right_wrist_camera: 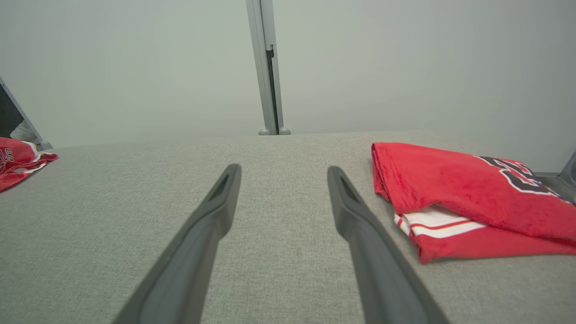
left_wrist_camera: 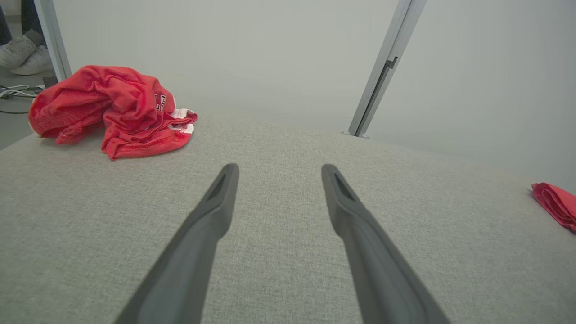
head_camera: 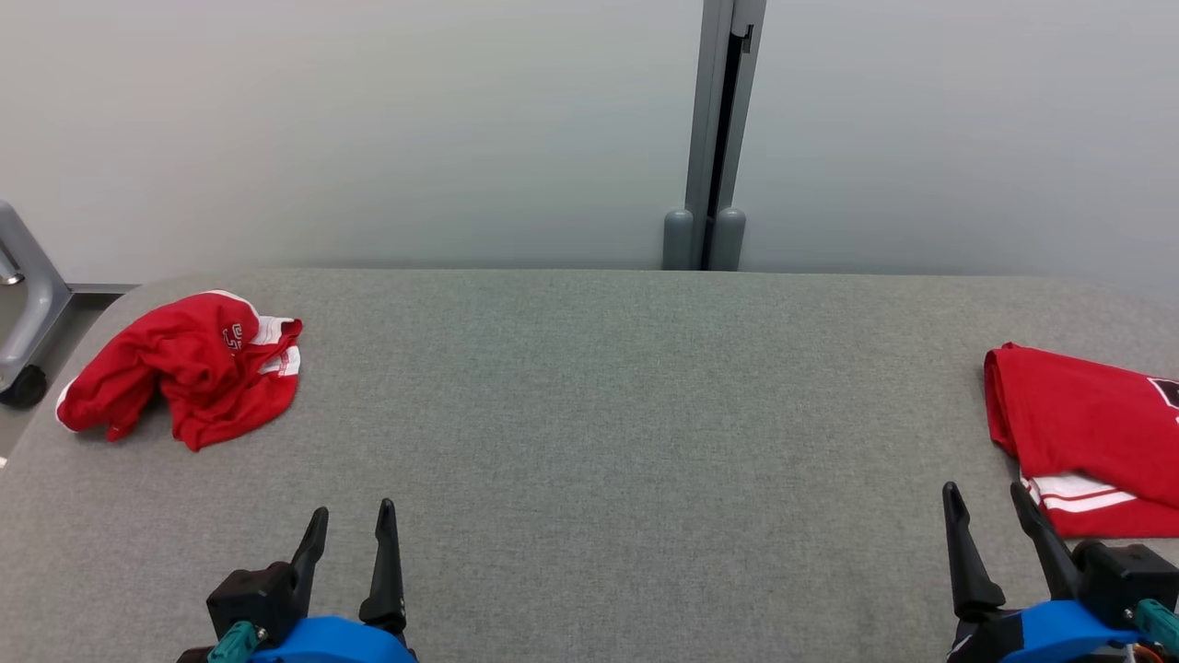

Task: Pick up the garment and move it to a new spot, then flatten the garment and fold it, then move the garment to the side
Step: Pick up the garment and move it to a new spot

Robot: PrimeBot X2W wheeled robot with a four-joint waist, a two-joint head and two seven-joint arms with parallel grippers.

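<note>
Head view: a grey fabric-covered table [head_camera: 589, 414] spans the frame, with a pale wall and a grey upright post [head_camera: 714, 138] behind its far edge. A crumpled red garment with white trim [head_camera: 184, 368] lies heaped near the table's far left corner. A folded red garment with white stripes [head_camera: 1087, 433] lies flat at the table's right edge. The left gripper [head_camera: 354, 508] sits at the near edge, left of centre, its two dark fingers spread and holding nothing. The right gripper [head_camera: 984, 488] sits at the near edge on the right, fingers also spread and empty, just beside the folded garment. A grey metal frame on a wheel [head_camera: 28, 304] stands off the left edge.

Left wrist view: the left gripper [left_wrist_camera: 280, 167] hangs with its fingers apart above bare fabric. The crumpled garment [left_wrist_camera: 112, 108] lies ahead to the left, well apart from the fingertips. A person's white shoes [left_wrist_camera: 22, 54] stand on the floor beyond it.

Right wrist view: the right gripper [right_wrist_camera: 283, 168] is parted over bare fabric. The folded garment [right_wrist_camera: 468, 193] lies just right of its right finger.
</note>
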